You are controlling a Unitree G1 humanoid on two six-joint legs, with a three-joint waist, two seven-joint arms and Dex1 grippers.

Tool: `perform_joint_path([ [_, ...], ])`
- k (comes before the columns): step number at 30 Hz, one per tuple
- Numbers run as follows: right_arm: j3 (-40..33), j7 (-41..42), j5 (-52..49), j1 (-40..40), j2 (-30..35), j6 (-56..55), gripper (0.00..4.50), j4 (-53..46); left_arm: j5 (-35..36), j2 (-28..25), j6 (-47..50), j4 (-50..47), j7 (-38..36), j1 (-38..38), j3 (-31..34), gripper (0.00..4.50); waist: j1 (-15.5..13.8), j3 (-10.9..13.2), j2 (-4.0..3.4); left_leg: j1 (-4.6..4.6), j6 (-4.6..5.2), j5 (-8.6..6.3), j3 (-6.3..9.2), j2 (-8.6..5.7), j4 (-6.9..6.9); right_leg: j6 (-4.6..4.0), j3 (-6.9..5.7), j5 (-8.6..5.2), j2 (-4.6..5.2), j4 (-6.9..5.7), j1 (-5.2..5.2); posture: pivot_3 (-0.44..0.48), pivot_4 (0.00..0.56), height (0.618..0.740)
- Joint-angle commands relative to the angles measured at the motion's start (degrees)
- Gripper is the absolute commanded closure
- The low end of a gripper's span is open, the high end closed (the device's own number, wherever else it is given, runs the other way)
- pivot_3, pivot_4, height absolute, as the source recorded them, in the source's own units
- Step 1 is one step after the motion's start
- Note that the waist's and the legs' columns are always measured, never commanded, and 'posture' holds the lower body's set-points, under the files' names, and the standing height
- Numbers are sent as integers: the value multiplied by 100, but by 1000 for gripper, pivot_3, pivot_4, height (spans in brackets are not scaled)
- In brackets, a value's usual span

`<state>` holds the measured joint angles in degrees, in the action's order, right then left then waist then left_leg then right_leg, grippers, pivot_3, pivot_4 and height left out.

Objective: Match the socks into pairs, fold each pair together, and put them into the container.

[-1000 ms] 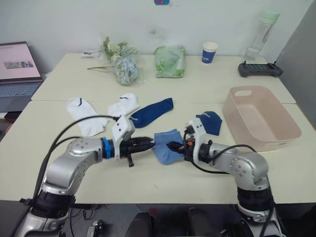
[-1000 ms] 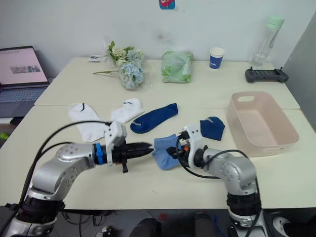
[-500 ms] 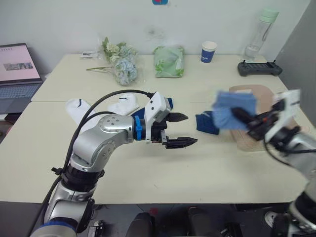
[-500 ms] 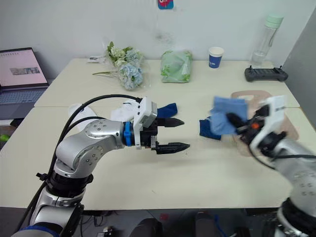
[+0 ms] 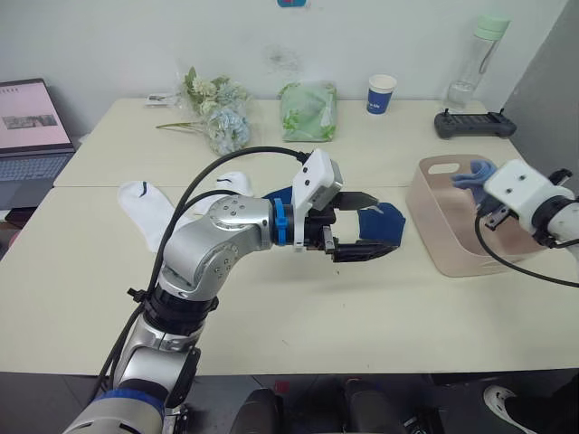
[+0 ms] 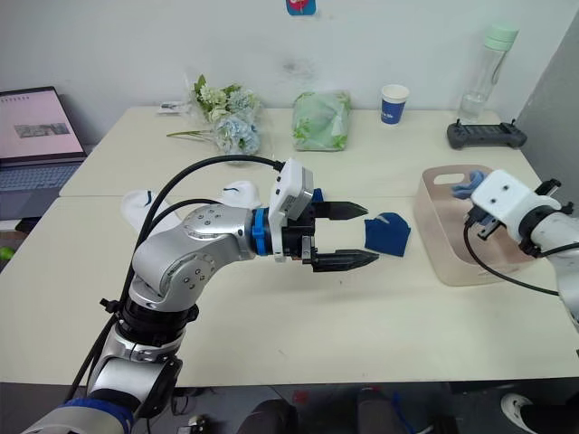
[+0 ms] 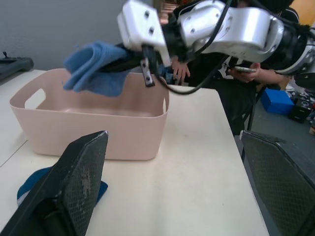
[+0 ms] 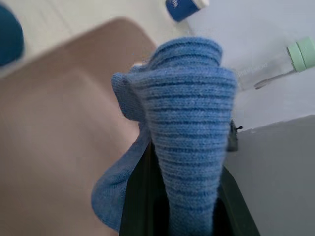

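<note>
Light blue pair [image 7: 101, 66] pinched in right claw [image 7: 129, 63], over container [image 7: 93, 130]

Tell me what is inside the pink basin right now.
Above the container, the right gripper holds the light blue pair, not yet dropped. The visible floor looks bare; the near wall hides the rest.

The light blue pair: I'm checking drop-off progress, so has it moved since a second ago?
Yes. The light blue pair, clamped in the right tool, went from the middle of the table, toward the robot's right, to above the pink container.
</note>
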<state>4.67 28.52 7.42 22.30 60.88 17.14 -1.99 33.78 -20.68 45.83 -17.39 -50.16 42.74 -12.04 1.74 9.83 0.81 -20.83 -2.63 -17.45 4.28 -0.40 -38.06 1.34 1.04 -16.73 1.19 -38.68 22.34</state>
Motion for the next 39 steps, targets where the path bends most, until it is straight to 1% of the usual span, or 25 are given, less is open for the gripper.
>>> perform_joint_path([
  [1, 533, 87, 895, 296, 9, -209, 4500, 339, 50, 58, -46, -100, -17, 143, -26, 29, 0, 0, 0, -1, 0, 0, 1, 0, 0, 0, 0, 0, 1, 1, 0, 0, 150, 740],
  [5, 825, 179, 1314, 703, -282, -144, 4500, 811, 19, 110, -30, -129, 13, 155, -84, 29, 6, 1, 1, -2, -1, 1, 0, -1, 0, 0, 2, 0, 9, 4, 1, 0, 150, 740],
  [9, 950, 379, 1519, 1023, -398, -266, 4500, 1287, 18, 135, -30, -148, 49, 157, -117, 29, -11, 1, 1, -1, -2, 1, 5, -2, -5, -1, -2, 1, 9, 1, -1, 0, 150, 740],
  [19, 1123, 1166, 1575, 1584, -583, -681, 4500, 2389, -31, 174, -118, -120, 98, 146, -163, 29, -11, 1, 1, 0, -1, 1, 3, -3, -11, -1, -1, 1, 15, -4, -2, 0, 150, 740],
  [21, 1061, 1301, 1501, 1670, -608, -725, 3836, 2457, -54, 189, -139, -100, 115, 161, -156, 0, -11, 1, 1, 0, -1, 1, 4, -3, -15, -2, -2, 2, 15, -7, -4, 0, 150, 740],
  [23, 954, 1612, 1315, 1680, -618, -563, 3350, 2361, -77, 198, -151, -88, 132, 167, -145, 0, -11, 1, 1, 0, -1, 1, 3, -3, -18, -1, -1, 2, 16, -10, -4, 0, 150, 740],
  [26, 839, 1922, 1199, 1722, -519, -391, 2300, 2190, -109, 194, -163, -89, 130, 159, -133, 0, -12, 1, 1, -1, -1, 1, 6, -3, -18, -1, -3, 2, 16, -11, -4, 0, 150, 740],
  [29, 789, 2050, 1267, 1787, -322, -434, 1271, 2057, -108, 203, -150, -92, 146, 158, -93, 0, -12, 2, 0, -1, -1, 1, 6, -2, -16, -1, -3, 2, 18, -10, -2, 0, 150, 740],
  [30, 725, 2235, 1154, 1753, -262, -343, 920, 1920, -96, 215, -139, -83, 161, 168, -69, 0, -12, 2, 0, -2, -1, 1, 6, -2, -16, -1, -3, 2, 19, -9, -2, 0, 150, 740],
  [34, 392, 2994, 626, 1465, -7, 128, 920, 1076, -124, 182, -169, -26, 147, 173, -53, 0, -16, 2, -1, -1, -1, 1, 7, -1, -15, -1, -4, 2, 19, -10, -2, 0, 150, 740],
  [36, 174, 3374, 368, 1234, 270, 284, 920, 610, -163, 80, -198, -3, 97, 136, -40, 0, -19, 2, -1, -2, -1, 0, 12, 0, -14, -1, -8, 2, 19, -10, -2, 0, 150, 740],
  [39, -157, 3682, 65, 1048, 575, 561, 920, 109, -245, -151, -256, 12, 23, 65, -7, 0, -21, 3, -1, 0, -1, 0, 11, 2, -14, -1, -7, 2, 19, -11, -3, 0, 150, 740],
])
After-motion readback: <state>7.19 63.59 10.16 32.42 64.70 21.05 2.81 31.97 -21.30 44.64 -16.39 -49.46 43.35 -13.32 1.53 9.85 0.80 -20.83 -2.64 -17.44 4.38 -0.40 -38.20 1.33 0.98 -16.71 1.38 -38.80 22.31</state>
